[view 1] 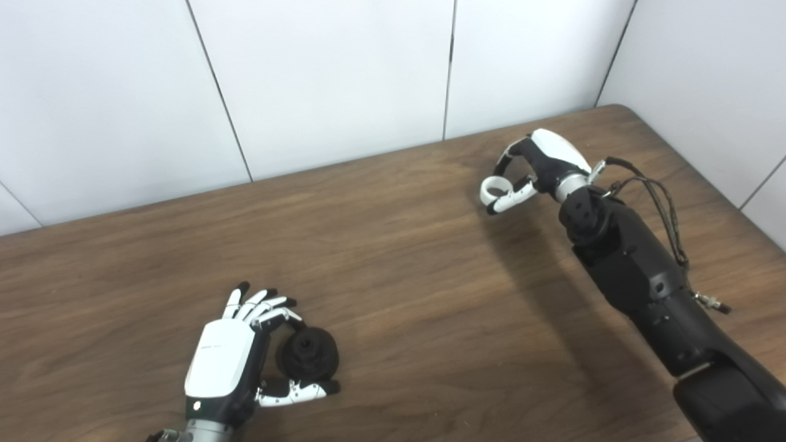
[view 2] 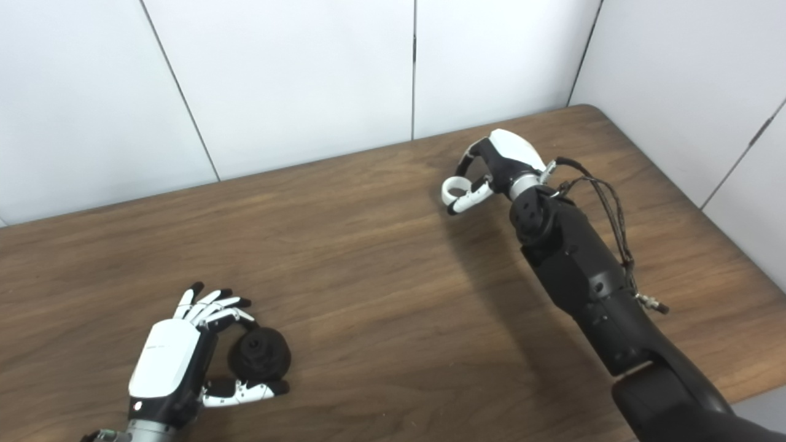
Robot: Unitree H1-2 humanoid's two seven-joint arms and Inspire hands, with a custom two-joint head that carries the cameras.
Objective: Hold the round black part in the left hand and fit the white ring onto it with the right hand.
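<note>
The round black part [view 1: 307,354] rests on the wooden table [view 1: 399,258] near the front left. My left hand [view 1: 230,359] lies beside it on its left, fingers [view 1: 270,307] curving over its far side and thumb [view 1: 295,391] reaching under its near side, loosely cupped, not clamped. Far off at the back right, my right hand [view 1: 546,156] hovers over the table, thumb and fingers pinching the white ring [view 1: 483,191]. The ring [view 2: 444,191] is roughly flat, its hole facing up. A wide stretch of tabletop separates the two hands.
White wall panels [view 1: 338,80] run close behind the table's far edge and along its right side. The table's rounded back-right corner [view 1: 620,109] lies just beyond my right hand. A braided cable [view 1: 666,215] hangs along the right forearm.
</note>
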